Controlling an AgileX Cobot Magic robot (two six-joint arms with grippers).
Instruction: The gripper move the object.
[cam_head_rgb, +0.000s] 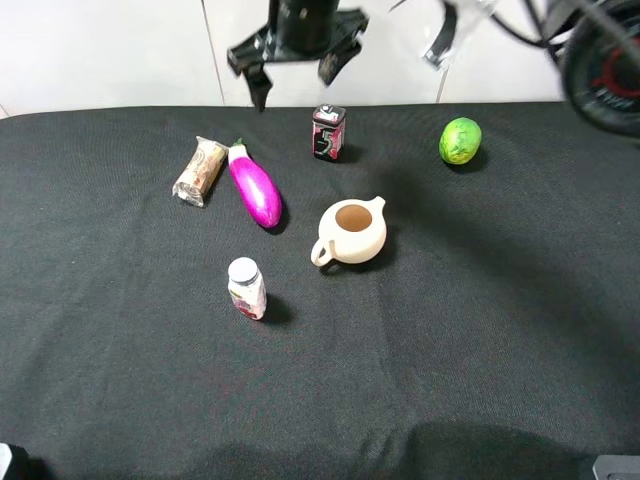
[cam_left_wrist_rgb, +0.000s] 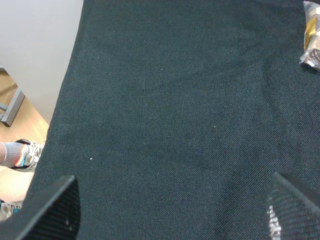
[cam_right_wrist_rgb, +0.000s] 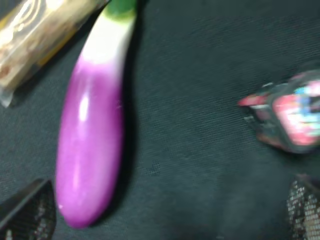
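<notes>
Nearest in the high view stands a small white-capped bottle (cam_head_rgb: 246, 288) on the black counter (cam_head_rgb: 480, 330), with the eggplant (cam_head_rgb: 255, 187) beyond it, lying flat beside a wrapped snack (cam_head_rgb: 200, 171), and the right pincer (cam_head_rgb: 295, 75) hanging spread above the far edge. From the left wrist, the left pincer (cam_left_wrist_rgb: 172, 207) gapes wide over bare cloth. From the right wrist, widely parted fingertips (cam_right_wrist_rgb: 30, 210) hover over the eggplant (cam_right_wrist_rgb: 92, 140), not touching it.

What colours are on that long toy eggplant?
The eggplant is glossy magenta-purple with a white neck and green stem, clearest in the right wrist view.
</notes>
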